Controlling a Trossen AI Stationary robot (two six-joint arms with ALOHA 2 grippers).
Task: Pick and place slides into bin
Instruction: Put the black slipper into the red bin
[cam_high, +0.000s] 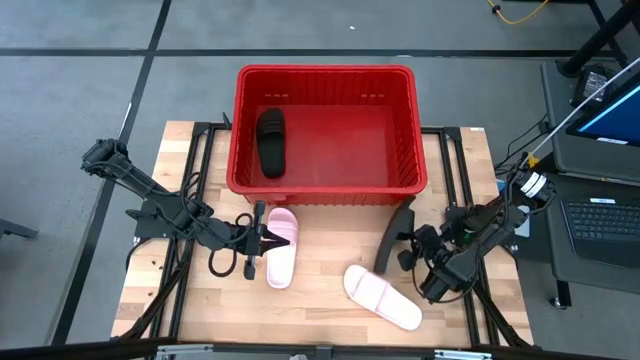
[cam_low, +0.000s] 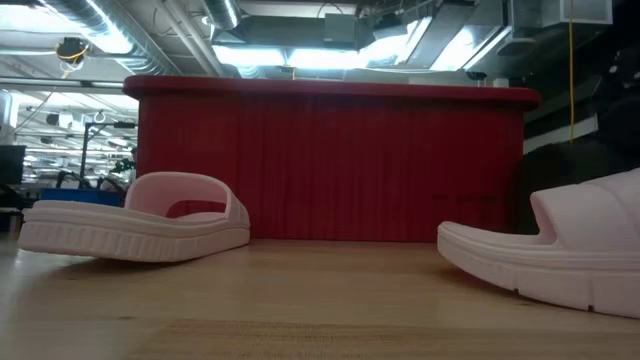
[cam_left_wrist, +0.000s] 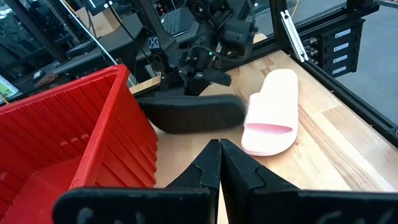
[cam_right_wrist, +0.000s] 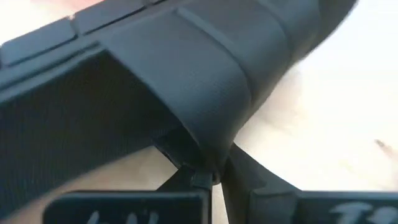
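Right end effector (cam_high: 408, 246) pinches black slide (cam_high: 396, 234) (long axis toward bin (cam_high: 325, 72)).

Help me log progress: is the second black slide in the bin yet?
Out. The right gripper pinches the black slide beside the bin.

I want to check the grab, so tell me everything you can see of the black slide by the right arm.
The black slide is matte, with a wide strap and thick sole, seemingly foam or rubber. It is tipped up on edge on the wooden table, just outside the red bin at its front right corner. The right gripper is shut on it; the right wrist view shows the fingers pinching the strap's edge. The nearest pink slide lies apart from it.
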